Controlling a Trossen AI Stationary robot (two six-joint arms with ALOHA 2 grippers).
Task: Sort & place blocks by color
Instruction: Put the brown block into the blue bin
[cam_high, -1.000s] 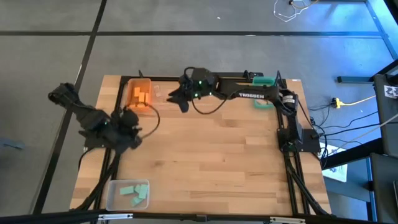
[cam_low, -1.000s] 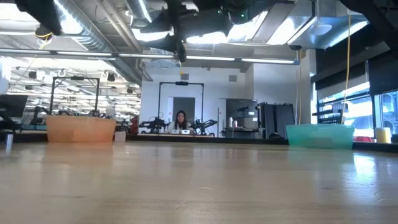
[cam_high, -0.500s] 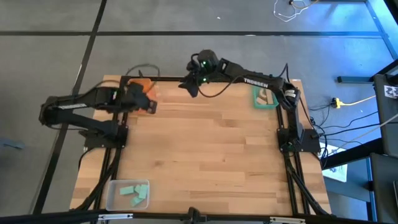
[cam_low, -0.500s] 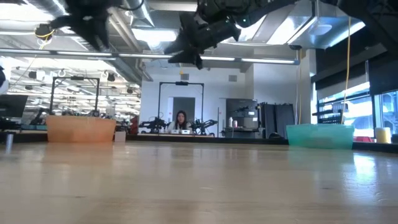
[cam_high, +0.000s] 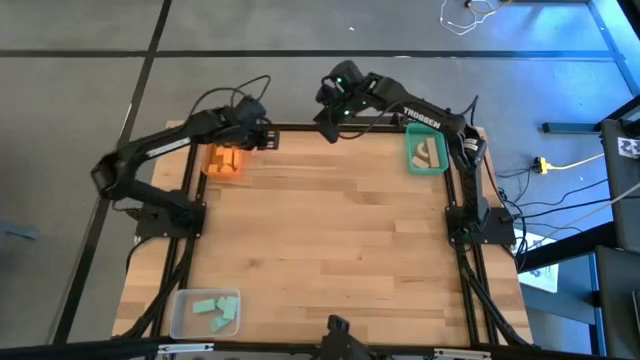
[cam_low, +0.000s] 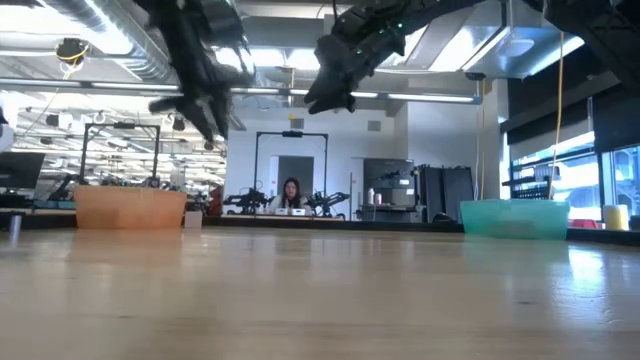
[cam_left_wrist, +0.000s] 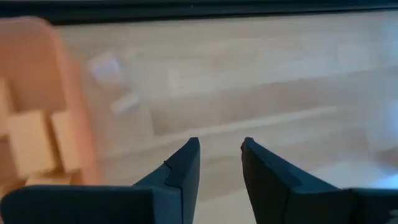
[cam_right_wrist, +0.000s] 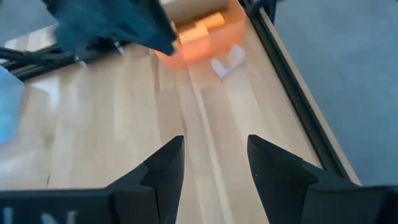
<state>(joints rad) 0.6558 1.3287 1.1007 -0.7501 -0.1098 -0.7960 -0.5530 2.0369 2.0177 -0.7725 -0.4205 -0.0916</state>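
Ceiling strip lights are shining brightly overhead, glaring pale across the desk (cam_low: 320, 300), whose near boards are going soft and out of focus. Blue light is spilling over the floor at one corner. The orange bin (cam_left_wrist: 37, 124) is smearing with motion blur.

Three bins: orange bin (cam_high: 224, 160), teal bin (cam_high: 427, 154), clear bin (cam_high: 205, 312). Two arms, and roughly four mint blocks (cam_high: 215, 308) in the clear one.

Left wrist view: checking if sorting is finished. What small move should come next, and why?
Probably ease the left gripper toward the two pale bits beside the orange bin: its fingers are open and empty, and nothing else seems loose.
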